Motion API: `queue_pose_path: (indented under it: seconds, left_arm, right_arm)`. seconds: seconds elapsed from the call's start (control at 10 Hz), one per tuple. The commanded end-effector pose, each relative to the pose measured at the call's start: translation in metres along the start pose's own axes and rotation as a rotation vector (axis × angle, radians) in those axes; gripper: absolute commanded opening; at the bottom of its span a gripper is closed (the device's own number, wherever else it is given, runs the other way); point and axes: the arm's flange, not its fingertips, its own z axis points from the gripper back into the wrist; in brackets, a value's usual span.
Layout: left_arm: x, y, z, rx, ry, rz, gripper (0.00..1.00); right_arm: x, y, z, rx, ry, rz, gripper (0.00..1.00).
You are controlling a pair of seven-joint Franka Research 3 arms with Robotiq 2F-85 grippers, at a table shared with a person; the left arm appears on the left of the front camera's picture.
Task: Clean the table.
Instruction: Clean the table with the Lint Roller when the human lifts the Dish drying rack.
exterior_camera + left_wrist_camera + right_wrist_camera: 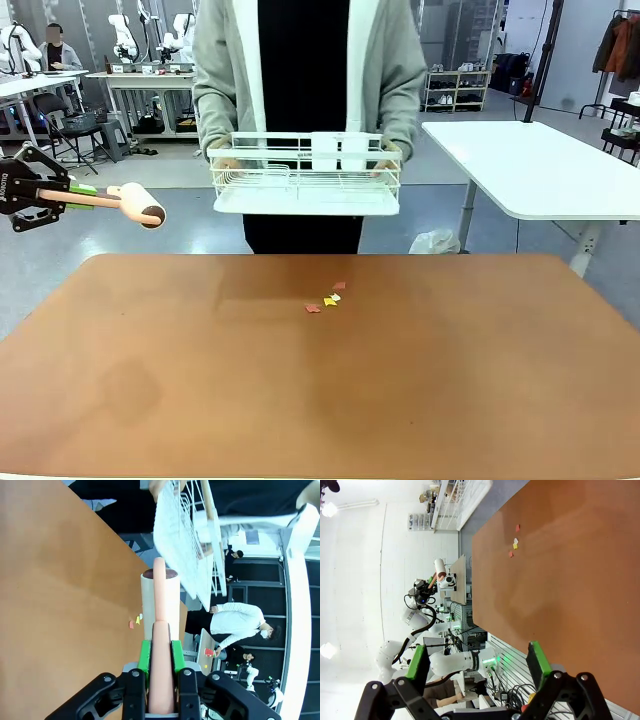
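Note:
The reddish-brown table (330,390) has a few small red, yellow and white paper scraps (326,299) near its far middle. My left gripper (76,195) hovers off the table's far left corner, shut on the peach handle of a lint roller (140,205). In the left wrist view the green pads of the left gripper (161,652) clamp the handle, and the roller head (160,592) points past the table (50,580) edge, with the scraps (135,622) to its left. My right gripper (477,662) is open and holds nothing, high over the table (570,580), far from the scraps (514,542).
A person at the far side holds a white wire rack (305,175) in both hands above the floor behind the table. A white-topped table (540,165) stands at the back right. A crumpled white bag (435,241) lies on the floor.

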Motion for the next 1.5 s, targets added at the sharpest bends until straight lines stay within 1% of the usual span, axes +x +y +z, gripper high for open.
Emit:
queue_pose_path:
  seconds: [0.0,0.1,0.2,0.3,0.4,0.5,0.6,0.7,0.8,0.9,1.0,1.1,1.2,1.3,1.4]
  left_arm:
    - [0.0,0.0,0.0,-0.007,0.003,0.002,0.0]
    - [0.0,0.0,0.0,-0.007,0.003,0.002,0.0]
    - [0.0,0.0,0.0,0.0,0.0,0.0,0.21]
    - [0.008,-0.016,0.0,-0.01,0.073,-0.017,0.21]
    - [0.022,-0.048,-0.01,0.039,0.124,-0.06,0.21]
    - [0.031,-0.068,-0.026,0.132,0.235,-0.134,0.21]
    - [0.041,-0.089,-0.051,0.246,0.362,-0.215,0.21]
    - [0.053,-0.105,-0.088,0.344,0.436,-0.269,0.21]
    - [0.061,-0.11,-0.121,0.399,0.494,-0.288,0.21]
    - [0.065,-0.107,-0.153,0.455,0.518,-0.278,0.21]
    - [0.065,-0.094,-0.191,0.491,0.551,-0.255,0.21]
    - [0.059,-0.08,-0.215,0.508,0.618,-0.28,0.21]
    - [0.054,-0.07,-0.23,0.527,0.654,-0.317,0.21]
    - [0.05,-0.064,-0.238,0.521,0.65,-0.316,0.21]
    - [0.043,-0.057,-0.242,0.535,0.696,-0.325,0.21]
  right_arm:
    - [-0.002,0.002,0.0,0.015,-0.004,0.02,1.0]
    - [-0.002,0.002,0.0,0.015,-0.004,0.02,1.0]
    - [-0.002,0.002,0.0,0.015,-0.004,0.02,1.0]
    - [-0.002,0.002,0.0,0.015,-0.004,0.02,1.0]
    - [-0.002,0.002,0.0,0.015,-0.004,0.02,1.0]
    - [-0.002,0.002,0.0,0.015,-0.004,0.02,1.0]
    - [-0.002,0.002,0.0,0.015,-0.004,0.02,1.0]
    - [-0.002,0.002,0.0,0.015,-0.004,0.02,1.0]
    - [-0.002,0.002,0.0,0.015,-0.004,0.02,1.0]
    - [-0.002,0.002,0.0,0.015,-0.004,0.02,1.0]
    - [-0.002,0.002,0.0,0.015,-0.004,0.02,1.0]
    - [-0.002,0.002,0.0,0.015,-0.004,0.02,1.0]
    - [-0.002,0.002,0.0,0.015,-0.004,0.02,1.0]
    - [-0.002,0.002,0.0,0.015,-0.004,0.02,1.0]
    - [-0.002,0.002,0.0,0.015,-0.004,0.02,1.0]
